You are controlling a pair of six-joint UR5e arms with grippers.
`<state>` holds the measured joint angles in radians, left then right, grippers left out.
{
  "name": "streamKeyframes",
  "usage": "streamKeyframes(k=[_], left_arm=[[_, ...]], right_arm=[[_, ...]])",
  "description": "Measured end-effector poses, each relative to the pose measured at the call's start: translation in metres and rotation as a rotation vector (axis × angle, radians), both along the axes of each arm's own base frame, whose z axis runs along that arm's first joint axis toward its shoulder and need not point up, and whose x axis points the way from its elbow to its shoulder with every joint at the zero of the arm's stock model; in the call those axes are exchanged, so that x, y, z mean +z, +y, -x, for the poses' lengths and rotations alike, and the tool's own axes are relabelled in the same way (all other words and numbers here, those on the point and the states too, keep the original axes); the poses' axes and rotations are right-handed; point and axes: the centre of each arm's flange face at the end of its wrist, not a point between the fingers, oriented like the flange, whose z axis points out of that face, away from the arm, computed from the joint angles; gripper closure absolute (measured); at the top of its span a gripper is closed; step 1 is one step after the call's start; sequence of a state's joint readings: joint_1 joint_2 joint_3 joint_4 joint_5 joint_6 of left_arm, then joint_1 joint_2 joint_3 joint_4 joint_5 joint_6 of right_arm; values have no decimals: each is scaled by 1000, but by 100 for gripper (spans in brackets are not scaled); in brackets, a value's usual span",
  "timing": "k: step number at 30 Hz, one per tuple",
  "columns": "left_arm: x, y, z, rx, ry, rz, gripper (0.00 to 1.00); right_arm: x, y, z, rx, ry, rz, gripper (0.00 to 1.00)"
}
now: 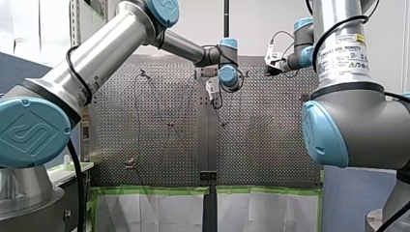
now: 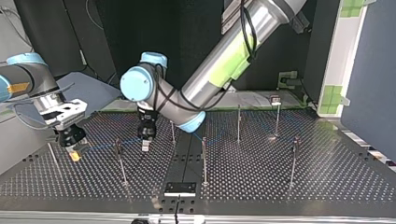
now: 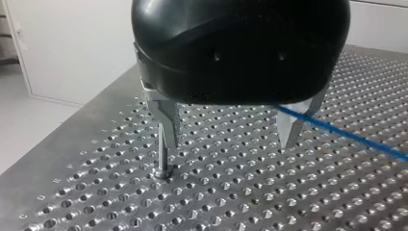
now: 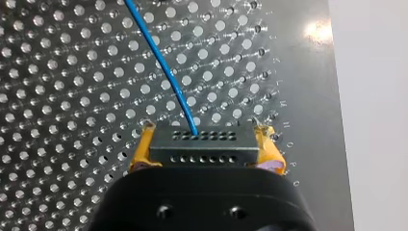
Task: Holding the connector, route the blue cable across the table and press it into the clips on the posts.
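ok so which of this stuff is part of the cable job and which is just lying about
Job: thin blue cable; grey connector block in my right gripper; slim metal posts; my open left gripper.
Lying about: green tape strips; small black plate on the perforated metal table.

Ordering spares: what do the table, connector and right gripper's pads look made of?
Table: bare metal, likely aluminium or steel; dull grey sheen, drilled holes. Connector: dark grey, matte, probably plastic; rows of pin holes. Pads: yellow, seemingly rubber or tape.
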<state>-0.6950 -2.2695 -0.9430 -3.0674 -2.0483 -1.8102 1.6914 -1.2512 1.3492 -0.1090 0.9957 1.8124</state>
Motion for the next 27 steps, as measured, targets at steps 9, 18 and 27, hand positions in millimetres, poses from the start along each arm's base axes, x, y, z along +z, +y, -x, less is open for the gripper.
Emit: streamKeyframes(k=[9,18,27], left_arm=[[2,-1,16,-7,52,-22,1],[19,-6,50,-45,50,-5,1],[45,3,73,-56,-12,44,1]], right_arm=[[0,0,0,0,-1,-2,100],[-1,2,-1,4,1,-9,100],[-1,2,-2,5,2,-11,100]])
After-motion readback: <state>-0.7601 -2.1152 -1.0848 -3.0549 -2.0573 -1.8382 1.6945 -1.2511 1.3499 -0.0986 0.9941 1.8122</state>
